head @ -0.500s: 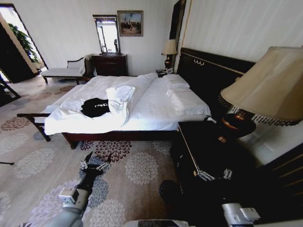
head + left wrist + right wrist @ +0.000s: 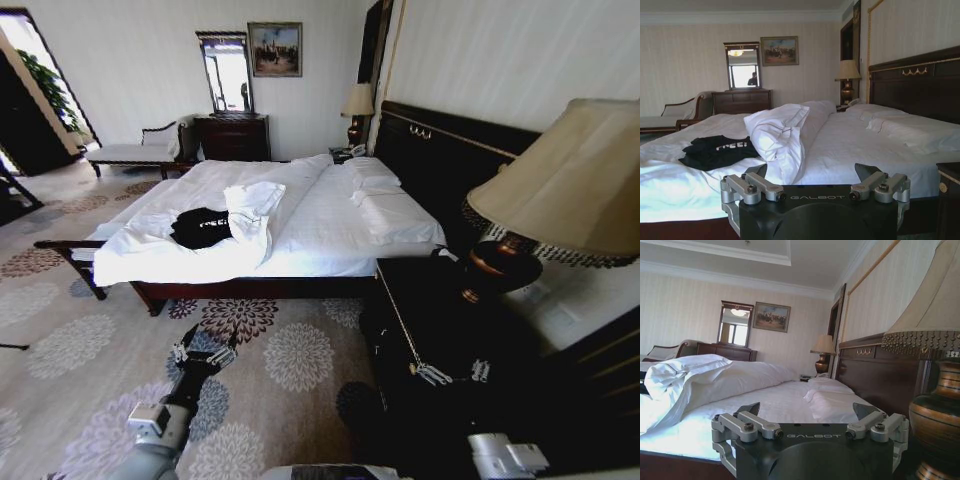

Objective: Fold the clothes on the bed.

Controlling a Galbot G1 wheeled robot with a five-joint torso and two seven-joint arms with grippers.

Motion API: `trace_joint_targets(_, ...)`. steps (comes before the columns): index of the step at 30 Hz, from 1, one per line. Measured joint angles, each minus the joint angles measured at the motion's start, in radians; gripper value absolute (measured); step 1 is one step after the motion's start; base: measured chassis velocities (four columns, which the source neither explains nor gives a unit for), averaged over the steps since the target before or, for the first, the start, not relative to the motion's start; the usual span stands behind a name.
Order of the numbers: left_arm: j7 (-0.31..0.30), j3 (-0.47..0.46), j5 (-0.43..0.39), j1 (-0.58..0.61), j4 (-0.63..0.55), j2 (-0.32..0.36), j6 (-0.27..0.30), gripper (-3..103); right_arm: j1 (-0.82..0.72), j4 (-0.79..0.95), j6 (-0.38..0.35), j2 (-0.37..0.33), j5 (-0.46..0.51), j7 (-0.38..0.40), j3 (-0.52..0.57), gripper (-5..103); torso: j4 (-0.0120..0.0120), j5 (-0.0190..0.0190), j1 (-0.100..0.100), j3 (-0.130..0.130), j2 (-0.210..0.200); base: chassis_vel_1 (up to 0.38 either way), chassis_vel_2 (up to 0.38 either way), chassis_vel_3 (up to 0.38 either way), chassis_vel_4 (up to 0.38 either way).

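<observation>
We stand on the flower-patterned carpet (image 2: pixel 290 350) a little way off from the large double bed with white duvet, white pillows, dark wood frame and tall black headboard (image 2: pixel 330 225), facing its long side. The black short-sleeved soft-fabric T-shirt with white lettering (image 2: pixel 201 227) lies bunched on top of the duvet toward the foot end of the bed, just beside a folded-back ridge of white duvet (image 2: pixel 252 205); in our left wrist view the same shirt (image 2: pixel 719 151) rests on the near part of the bedding, left of that ridge. Our left end effector (image 2: pixel 203 352) hangs low over the carpet, well apart from the bed, its fingers spread with nothing between them, which the left wrist view (image 2: pixel 816 176) shows too. Our right end effector (image 2: pixel 452 372) sits low in front of the dark bedside cabinet (image 2: pixel 440 320), near the bronze-bodied lamp with a beige fringed shade (image 2: pixel 560 190), and its fingers are likewise spread and empty (image 2: pixel 809 415). Against the far wall stand a dark wooden dresser with a mirror (image 2: pixel 232 130) and a framed painting (image 2: pixel 275 49).
</observation>
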Motion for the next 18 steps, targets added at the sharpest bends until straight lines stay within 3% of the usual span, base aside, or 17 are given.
trace_joint_targets(18,0.000,-0.009,-0.013,0.000,0.003,-0.002,-0.001,98,0.004,-0.009,0.015,-0.005,0.003,-0.011,-0.002,100,0.0000,0.0000,0.000,0.000,0.000,-0.019,0.022,0.019,-0.021)
